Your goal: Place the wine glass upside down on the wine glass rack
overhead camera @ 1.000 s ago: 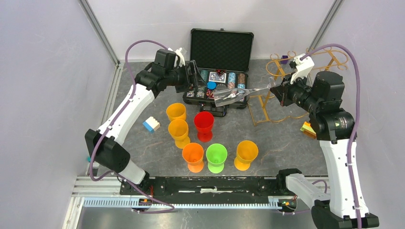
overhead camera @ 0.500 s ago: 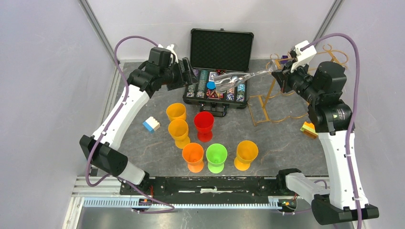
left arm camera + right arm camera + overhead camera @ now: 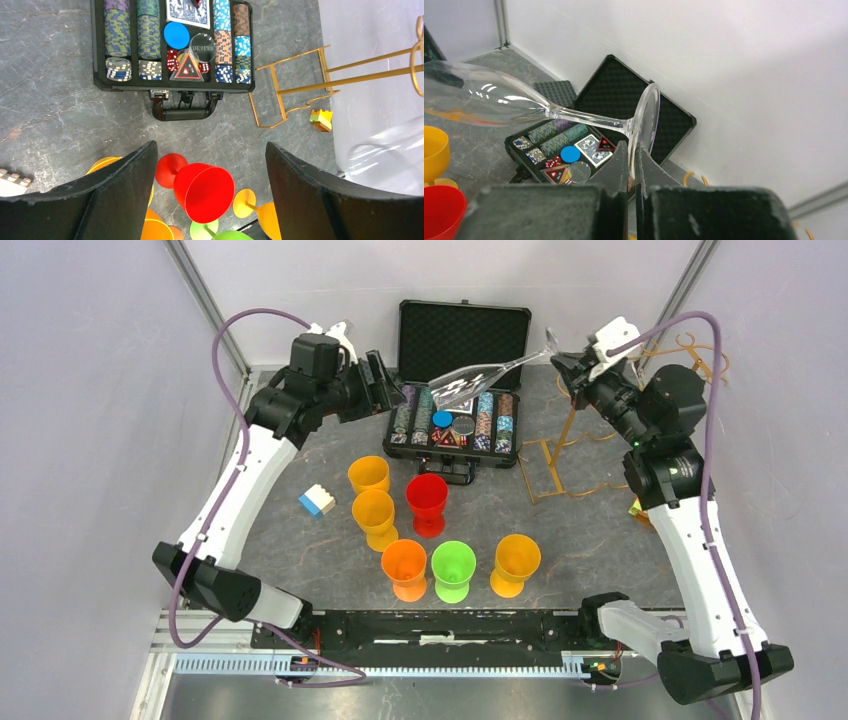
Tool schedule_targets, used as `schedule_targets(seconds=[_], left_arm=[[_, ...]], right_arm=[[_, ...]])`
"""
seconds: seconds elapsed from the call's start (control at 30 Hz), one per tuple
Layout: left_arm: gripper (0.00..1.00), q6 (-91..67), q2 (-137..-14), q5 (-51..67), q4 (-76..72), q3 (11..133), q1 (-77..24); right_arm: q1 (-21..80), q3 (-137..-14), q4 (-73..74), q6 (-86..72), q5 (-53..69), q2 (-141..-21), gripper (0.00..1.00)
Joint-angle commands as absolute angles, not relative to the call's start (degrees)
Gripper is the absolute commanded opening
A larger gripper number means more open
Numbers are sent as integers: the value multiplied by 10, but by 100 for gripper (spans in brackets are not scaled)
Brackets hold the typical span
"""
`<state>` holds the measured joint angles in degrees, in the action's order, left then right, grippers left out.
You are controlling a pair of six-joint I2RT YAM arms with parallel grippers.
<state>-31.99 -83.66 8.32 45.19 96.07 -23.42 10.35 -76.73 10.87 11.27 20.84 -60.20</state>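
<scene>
While left fingers [image 3: 115, 195] gape, right-wrist view best shows right fingers [image 3: 614, 172] pinching wine glass [image 3: 489, 100].

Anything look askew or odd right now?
Yes: the wine glass lies nearly sideways above the open poker chip case, pinched only at its foot's thin edge in the right gripper. Nothing looks spilled or broken.
</scene>
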Motion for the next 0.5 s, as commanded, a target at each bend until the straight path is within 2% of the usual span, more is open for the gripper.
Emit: schedule_targets(seconds=[0.0,0.1,0.23,0.37,0.47], left_arm=[[84,-318,-799,66,447,990,-219],[84,-322,-790,68,447,993,-210],[84,-330,-783,80,447,996,-204],[84,-346,-783,127,442,997,-199],[84,-359,-788,182,429,993,-197]], right_arm=[[158,-803,63,198,181,-626,0],[231,-807,75,287,97,-642,0],[370,-794,92,461,-87,-664,0],[490,-719,6,625,-273,-667,0],[546,-674,-94,705,-351,-667,0]])
